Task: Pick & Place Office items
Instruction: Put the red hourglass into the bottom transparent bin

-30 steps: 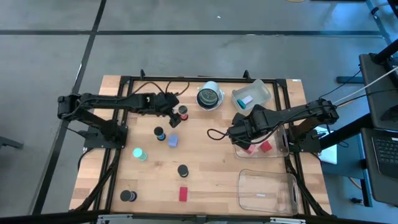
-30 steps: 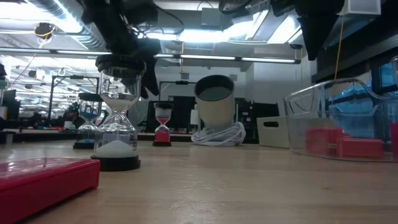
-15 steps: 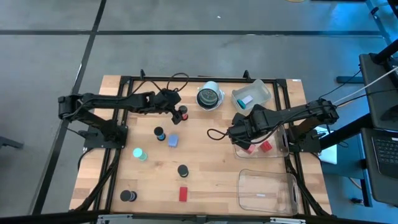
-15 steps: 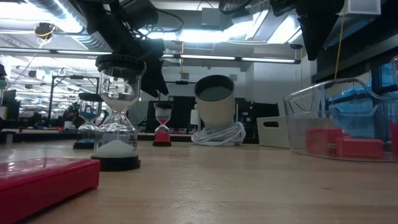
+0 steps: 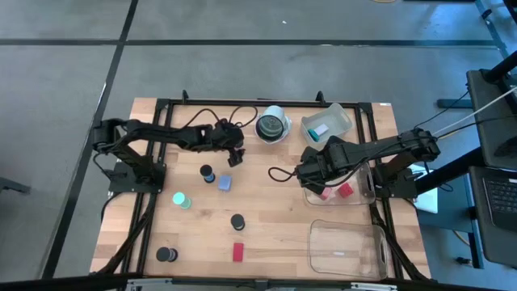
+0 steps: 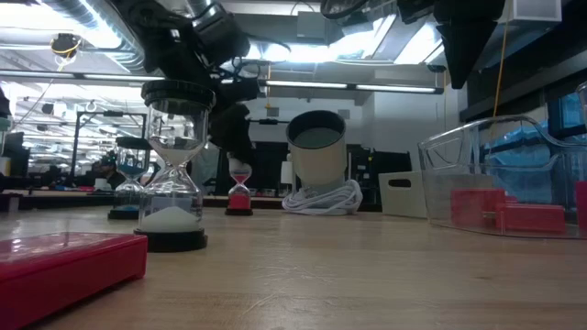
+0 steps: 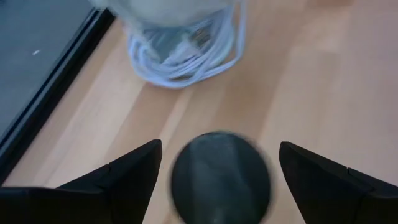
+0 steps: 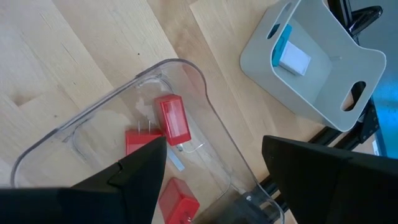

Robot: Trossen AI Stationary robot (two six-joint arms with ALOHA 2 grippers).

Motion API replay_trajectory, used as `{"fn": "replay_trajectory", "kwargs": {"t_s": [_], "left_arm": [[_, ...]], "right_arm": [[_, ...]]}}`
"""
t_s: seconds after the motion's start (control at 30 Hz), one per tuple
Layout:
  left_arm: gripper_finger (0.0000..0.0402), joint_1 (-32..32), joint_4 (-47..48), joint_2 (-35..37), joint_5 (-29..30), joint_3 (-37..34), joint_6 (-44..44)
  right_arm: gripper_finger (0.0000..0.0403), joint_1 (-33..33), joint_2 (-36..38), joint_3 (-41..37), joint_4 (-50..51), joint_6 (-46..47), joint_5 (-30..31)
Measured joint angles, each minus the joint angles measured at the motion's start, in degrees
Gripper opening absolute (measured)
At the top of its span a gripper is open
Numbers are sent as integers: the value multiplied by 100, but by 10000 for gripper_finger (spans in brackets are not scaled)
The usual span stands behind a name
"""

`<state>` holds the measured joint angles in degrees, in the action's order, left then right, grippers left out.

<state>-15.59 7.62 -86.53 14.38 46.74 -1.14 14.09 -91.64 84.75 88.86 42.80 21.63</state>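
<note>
My wooden table (image 5: 266, 218) carries everything. At its near right corner lies an empty clear bin (image 5: 346, 249); a second clear bin (image 8: 205, 134) sits further back along the right edge with three red blocks (image 8: 173, 118) inside it, and beyond that, at the far right, a pale grey tray (image 5: 327, 123) holds a blue and white rectangle (image 8: 289, 56). A round white-and-dark cup (image 5: 273, 124) with a coil of white cable (image 7: 183, 53) around its base stands at the far middle.

My right gripper (image 5: 311, 171) hangs over the left end of the bin with the red blocks, jaws spread wide and holding nothing.

My left gripper (image 5: 234, 151) is left of the cup, lowered over the red sand timer (image 6: 239, 188). My left wrist view shows its black round top (image 7: 221, 176) between my two fingers (image 7: 127, 174), which stand apart on either side of it without touching.

Spread over the left half of the table: a pale blue block (image 5: 224, 183), a dark blue-topped timer (image 5: 208, 173), a teal round piece (image 5: 182, 199), a black disc (image 5: 237, 221), a red block (image 5: 237, 252) and another black disc (image 5: 166, 255) at the near left.
</note>
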Motion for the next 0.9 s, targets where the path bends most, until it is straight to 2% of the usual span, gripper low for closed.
{"fn": "replay_trajectory", "kwargs": {"t_s": [0.3, 0.47, 0.63, 0.9], "left_arm": [[310, -103, 19, -19, -48, 0, -67], [266, -101, 16, -19, -655, 0, -110], [208, -96, 16, -19, -807, 0, -263], [206, 244, -97, -19, -804, 0, -554]], "right_arm": [[267, 0, 0, 0, -15, -1, 0], [267, 0, 0, 0, -17, -1, 0], [267, -1, 0, 0, -17, -2, 0], [267, -2, 0, 0, -17, -3, 0]]}}
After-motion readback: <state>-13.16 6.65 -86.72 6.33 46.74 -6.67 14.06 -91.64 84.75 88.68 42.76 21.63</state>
